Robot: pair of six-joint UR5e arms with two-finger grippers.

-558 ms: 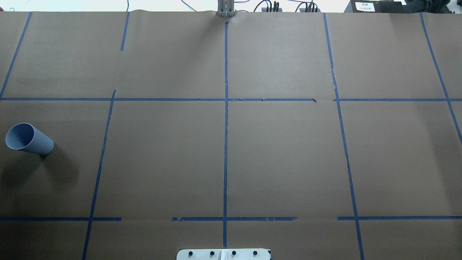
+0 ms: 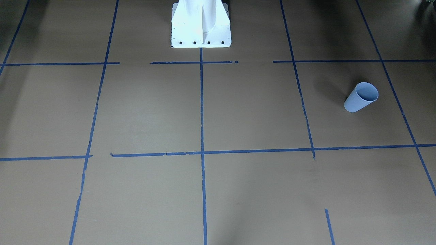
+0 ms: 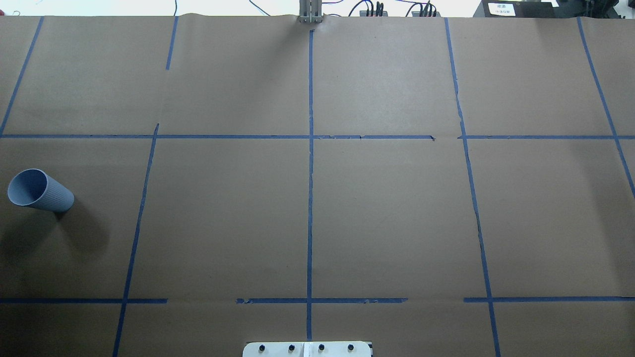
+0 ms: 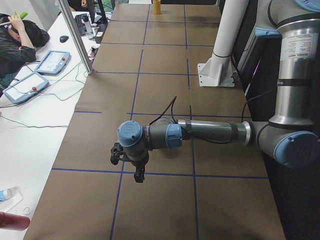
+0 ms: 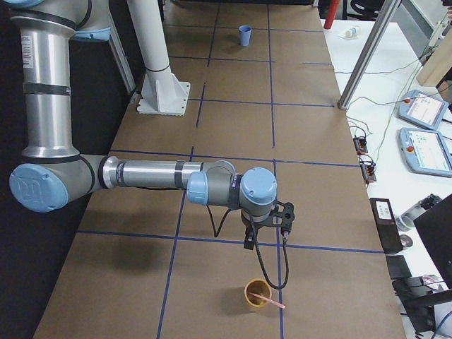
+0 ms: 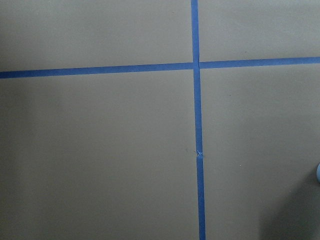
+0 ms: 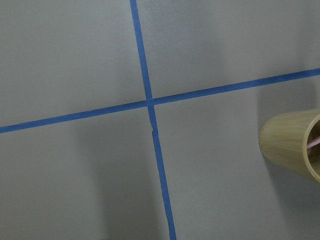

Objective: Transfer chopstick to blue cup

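Note:
The blue cup (image 3: 39, 191) stands upright near the table's left end; it also shows in the front view (image 2: 361, 97) and far off in the right side view (image 5: 244, 35). A pale pink chopstick (image 5: 268, 303) leans in a tan cup (image 5: 258, 294) at the table's right end. The right wrist view catches that tan cup (image 7: 292, 145) at its right edge. My right gripper (image 5: 248, 244) hangs above the table a little short of the tan cup. My left gripper (image 4: 139, 175) hangs over the left end. I cannot tell whether either is open or shut.
The white robot base (image 2: 201, 25) stands at the table's near-robot edge. Blue tape lines (image 3: 310, 198) grid the brown paper. Teach pendants (image 5: 424, 109) and cables lie on the white bench beyond the table. A metal post (image 4: 75, 37) stands by the far edge.

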